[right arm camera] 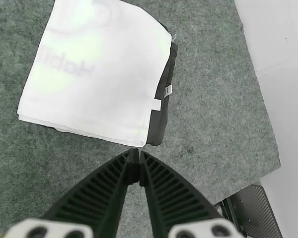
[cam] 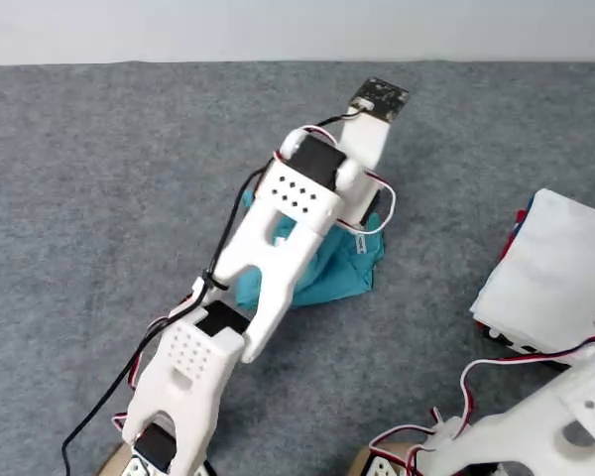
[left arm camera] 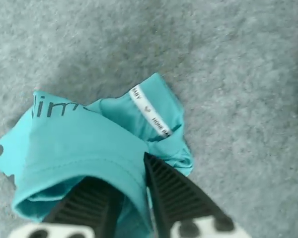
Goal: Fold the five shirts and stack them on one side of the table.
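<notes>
Left hand (left arm camera: 125, 171) on one teal shirt (left arm camera: 74, 139)

A crumpled teal shirt (left arm camera: 89, 144) lies mid-surface, well apart from a folded white shirt (right arm camera: 94, 69) stacked atop a black shirt (right arm camera: 161, 114).

grey felt mat (cam: 89, 198), white surf (right arm camera: 283, 49) beyond

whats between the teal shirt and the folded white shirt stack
Nothing but bare grey mat: the high view shows an open stretch between the teal shirt and the white-topped stack.
</notes>
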Controlling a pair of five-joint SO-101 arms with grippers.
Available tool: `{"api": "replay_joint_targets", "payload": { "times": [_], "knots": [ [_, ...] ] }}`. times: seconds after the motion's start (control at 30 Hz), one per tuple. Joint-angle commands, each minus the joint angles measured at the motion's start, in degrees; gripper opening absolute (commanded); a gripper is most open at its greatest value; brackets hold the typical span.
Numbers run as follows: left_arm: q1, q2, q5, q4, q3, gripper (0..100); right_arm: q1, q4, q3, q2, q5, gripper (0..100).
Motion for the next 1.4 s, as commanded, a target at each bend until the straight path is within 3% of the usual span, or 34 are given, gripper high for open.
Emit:
{"api": "replay_joint_targets", "payload": {
  "times": [0.0, 0.37, 0.53, 0.63, 0.73, 1.13, 1.37],
  "knots": [
    [0.6, -0.9, 0.4, 1.5, -2.5, 14, -0.2, 2.2, -0.3, -0.8, -0.4, 0.9],
    [-7.1, -2.5, -1.8, 1.7, -2.1, 17, -0.4, 2.2, 3.5, -0.9, -0.6, 0.9],
    [-13.1, -8.4, -4.7, 1.7, 4.4, 15, -1.7, 2.2, 3.7, -0.9, -0.6, 0.9],
    [-16.8, -13.7, -7.5, 1.6, 11.5, 10, -6.5, 2.2, 4.0, -0.8, -1.0, 0.9],
    [-20.2, -20.0, -11.0, 1.6, 18.4, 1, -11.7, 2.2, 4.7, 0.5, -6.0, 0.9],
    [-37.2, -50.9, -14.5, 1.5, 44.1, 0, -38.5, 1.8, 9.2, 11.1, -24.9, 0.9],
    [-44.6, -63.6, -15.1, 1.4, 57.0, 0, -49.4, -9.2, 9.3, 18.3, -29.3, 0.9]
  ]
}}
